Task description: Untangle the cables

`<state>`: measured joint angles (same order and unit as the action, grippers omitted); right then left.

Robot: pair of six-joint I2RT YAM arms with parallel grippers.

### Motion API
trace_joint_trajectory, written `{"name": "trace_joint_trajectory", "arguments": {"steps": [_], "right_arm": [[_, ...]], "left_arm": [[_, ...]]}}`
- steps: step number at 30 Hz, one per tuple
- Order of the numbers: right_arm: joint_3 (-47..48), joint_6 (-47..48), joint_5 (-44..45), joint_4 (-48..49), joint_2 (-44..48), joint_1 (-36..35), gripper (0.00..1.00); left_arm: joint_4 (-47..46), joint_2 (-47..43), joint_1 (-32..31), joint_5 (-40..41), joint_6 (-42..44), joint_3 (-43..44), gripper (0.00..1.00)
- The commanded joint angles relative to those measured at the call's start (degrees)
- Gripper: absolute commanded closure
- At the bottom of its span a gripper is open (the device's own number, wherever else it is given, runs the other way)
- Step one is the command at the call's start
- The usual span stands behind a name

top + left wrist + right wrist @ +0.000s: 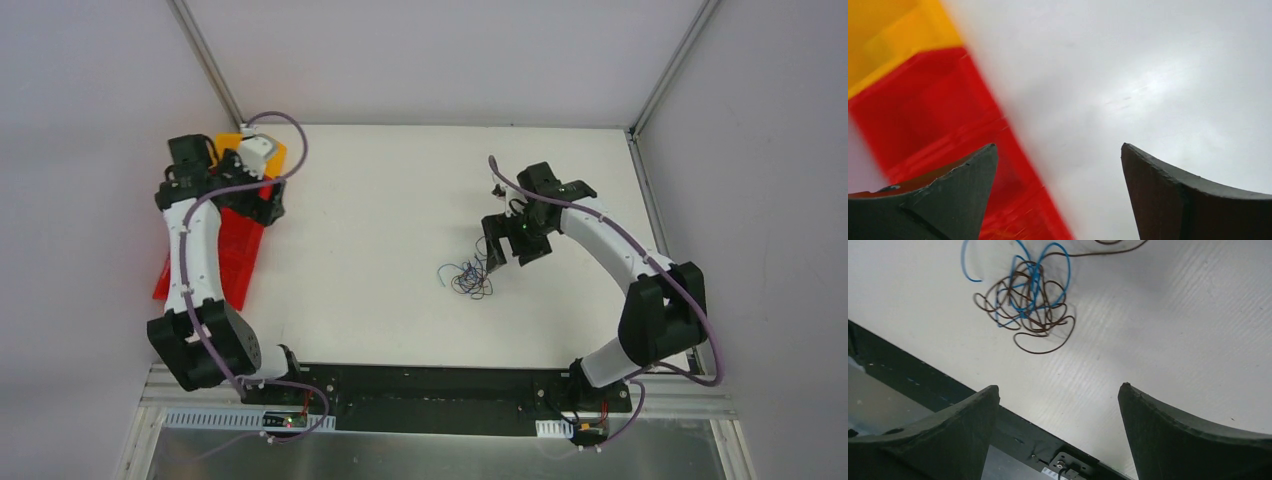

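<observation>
The cables (468, 277) lie in a small tangle of thin curly wires on the white table, right of the middle. In the right wrist view the tangle (1028, 297) shows blue and brown loops, well apart from my fingers. My right gripper (496, 248) hovers open and empty just beyond and to the right of the tangle; it also shows in the right wrist view (1058, 392). My left gripper (262, 200) is open and empty at the far left over the red tray's edge; it also shows in the left wrist view (1058, 150).
A red tray (232, 258) lies along the table's left side, with an orange tray (272, 152) behind it. A small dark object (497, 188) sits near the right arm's wrist. The black mounting rail (430, 385) runs along the near edge.
</observation>
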<state>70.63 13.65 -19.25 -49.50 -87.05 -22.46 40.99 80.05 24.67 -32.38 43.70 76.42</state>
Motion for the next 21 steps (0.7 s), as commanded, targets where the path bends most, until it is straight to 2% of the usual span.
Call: {"name": "trace_joint_trajectory", "arguments": {"steps": [1,3,7,9,11,15,17,20,21], "right_arm": [[-3.8,1.3,6.5,3.5,-3.6,0.3,0.09],[-4.3,0.3,5.7,6.3,-6.3,0.3,0.1],[-3.6,-2.3,0.2,11.1,-11.4,0.2,0.13],[-3.7,-3.7,-3.5,14.0,-13.5,-0.2,0.17],[-3.5,-4.0,-5.7,15.7,-15.9,-1.2,0.26],[-2.4,-4.1,-10.8,16.4,-19.1,-2.2,0.68],[-2.7,-4.4,-13.4,17.0,-18.9,-2.2,0.83],[-4.1,-5.0,-17.4,18.3,-17.2,-2.2,1.0],[-4.6,-5.4,-18.3,18.9,-16.5,-2.2,1.0]], "left_arm": [[0.9,-6.0,-14.8,-0.4,-12.5,-3.5,0.05],[0.7,-4.9,-21.9,-0.5,-19.3,-3.6,0.01],[-3.3,-1.5,-33.5,-1.5,-28.0,-5.9,0.01],[-7.1,-0.5,-37.0,-3.0,-32.3,-8.1,0.01],[-11.1,0.9,-39.5,-7.2,-37.4,-9.8,0.05],[-21.2,2.7,-45.4,-12.9,-46.2,-14.1,0.16],[-26.3,3.8,-48.7,-12.9,-48.2,-15.9,0.17],[-32.1,8.0,-51.1,-13.3,-53.9,-17.1,0.18],[-33.7,9.9,-51.6,-13.8,-56.0,-17.2,0.18]]}}
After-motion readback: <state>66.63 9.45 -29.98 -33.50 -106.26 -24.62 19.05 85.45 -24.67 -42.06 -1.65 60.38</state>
